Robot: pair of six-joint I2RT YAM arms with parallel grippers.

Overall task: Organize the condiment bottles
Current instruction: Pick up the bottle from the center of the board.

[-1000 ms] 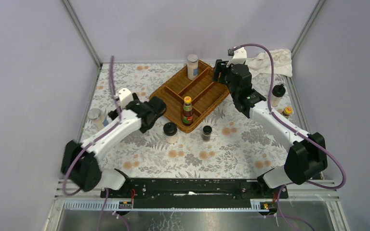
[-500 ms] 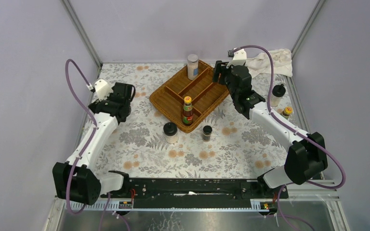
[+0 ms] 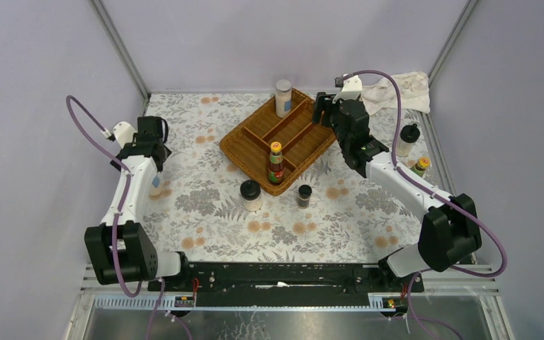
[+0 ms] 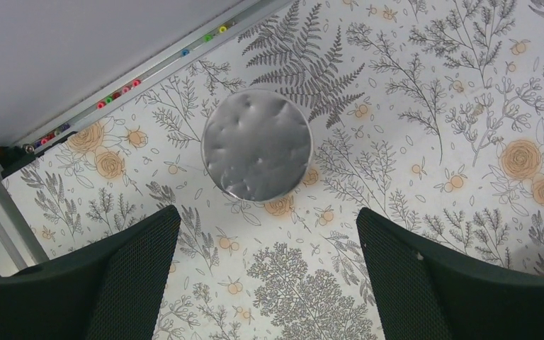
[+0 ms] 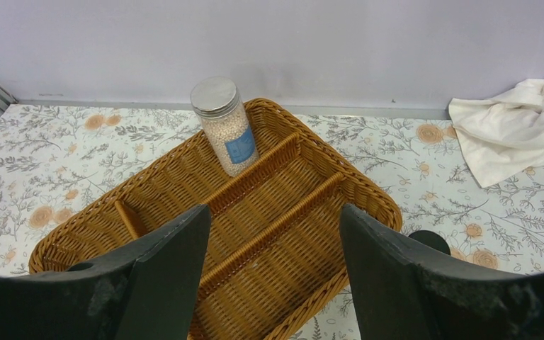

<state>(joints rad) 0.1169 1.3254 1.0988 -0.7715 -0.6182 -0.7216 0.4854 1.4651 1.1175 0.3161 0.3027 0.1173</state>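
Condiment bottles: black-lidded jar and smaller dark jar stood on the floral tablecloth, just before the wicker tray. Sauce bottle, red label unreadable, in the tray's near corner; blue-labelled shaker at its far corner. Left gripper wide open above silver-lidded shaker near the left wall rail. Right gripper parted, empty, over the tray. White cloth far right.
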